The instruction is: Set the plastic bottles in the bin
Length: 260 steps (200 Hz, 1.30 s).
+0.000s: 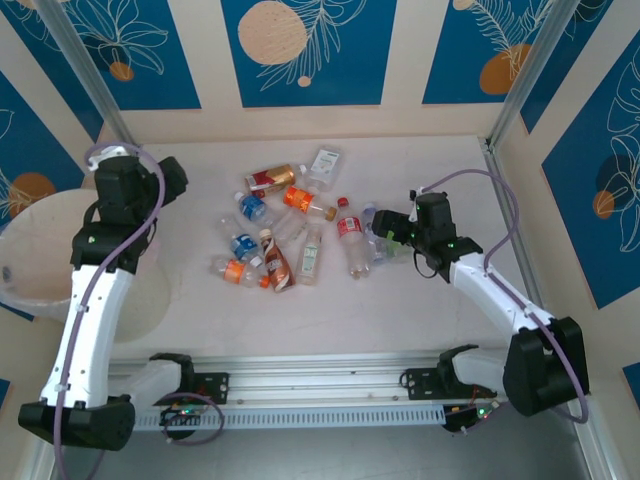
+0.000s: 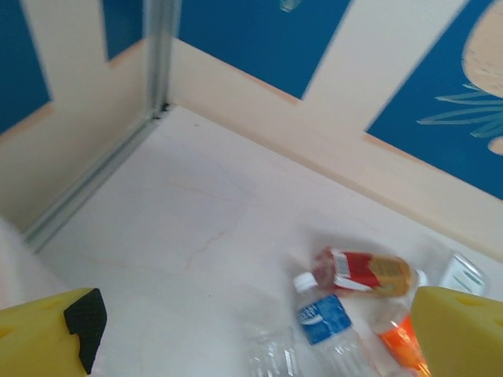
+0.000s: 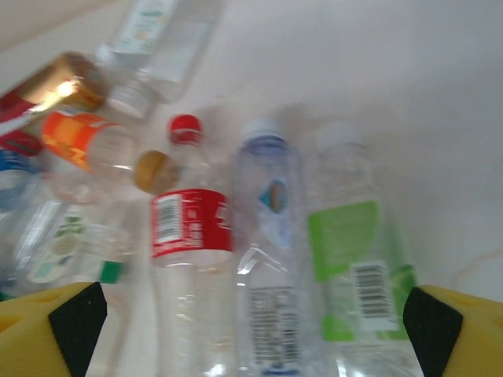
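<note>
Right gripper (image 3: 251, 326) was spread wide, fingers (image 3: 452, 330) well apart, nothing clamped. Three plastic bottles (image 1: 270, 255) lay side by side in the gap ahead of the fingertips, caps pointing away. The red-label bottle (image 3: 191, 228) was nearest the finger at picture left, the blue-logo bottle (image 3: 271, 236) in the middle, and the green-label bottle (image 3: 354, 259) nearest the finger at picture right. Couldn't tell if either pad touched a bottle. Beyond the picture-left fingertip lay the orange-label bottle (image 3: 82, 141), with the red-and-gold bottle (image 3: 43, 90) further out. A clear bottle (image 3: 161, 35) lay farthest ahead. View was blurred.

Left gripper (image 2: 255, 330) was also wide open, fingers (image 2: 43, 342) holding nothing, raised above the table (image 2: 196, 220). Ahead of the fingertips, toward the picture-right finger, lay a blue-label bottle (image 2: 322, 318) with a white cap. The red-and-gold one was just beyond it. The orange-label one was partly hidden behind that picture-right finger.

From the top camera, the bin (image 1: 35, 245) sat behind the left fingers, off to that arm's outer side and partly covered by the arm. It was well apart from the right fingers. The bottles were all lying on the table between the two grippers, close to the right fingertips and further out from the left ones.
</note>
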Motion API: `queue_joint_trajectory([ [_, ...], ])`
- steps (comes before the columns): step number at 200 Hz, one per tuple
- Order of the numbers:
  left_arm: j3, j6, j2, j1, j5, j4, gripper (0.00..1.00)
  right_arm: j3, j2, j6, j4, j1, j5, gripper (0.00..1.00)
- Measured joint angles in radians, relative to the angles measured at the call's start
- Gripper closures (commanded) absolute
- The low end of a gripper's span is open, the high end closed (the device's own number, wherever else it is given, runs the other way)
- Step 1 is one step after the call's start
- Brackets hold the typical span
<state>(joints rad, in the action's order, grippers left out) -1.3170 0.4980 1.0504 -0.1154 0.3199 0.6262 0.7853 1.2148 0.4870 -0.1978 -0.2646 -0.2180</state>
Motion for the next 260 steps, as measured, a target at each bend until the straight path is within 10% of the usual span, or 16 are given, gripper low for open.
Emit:
queue_joint_trajectory([
  [99, 0.182, 0.000, 0.054, -0.047, -0.706, -0.255, 0.00, 0.189, 0.341, -0.113, -0.268, 0.087, 0.068, 0.23],
  [215, 0.204, -0.052, 0.060, -0.047, -0.828, -0.272, 0.00, 0.290, 0.542, -0.121, -0.367, 0.051, -0.038, 0.28],
  [260, 0.204, -0.051, 0.080, -0.060, -0.790, -0.270, 0.00, 0.255, 0.500, -0.108, -0.340, 0.043, -0.096, 0.49],
])
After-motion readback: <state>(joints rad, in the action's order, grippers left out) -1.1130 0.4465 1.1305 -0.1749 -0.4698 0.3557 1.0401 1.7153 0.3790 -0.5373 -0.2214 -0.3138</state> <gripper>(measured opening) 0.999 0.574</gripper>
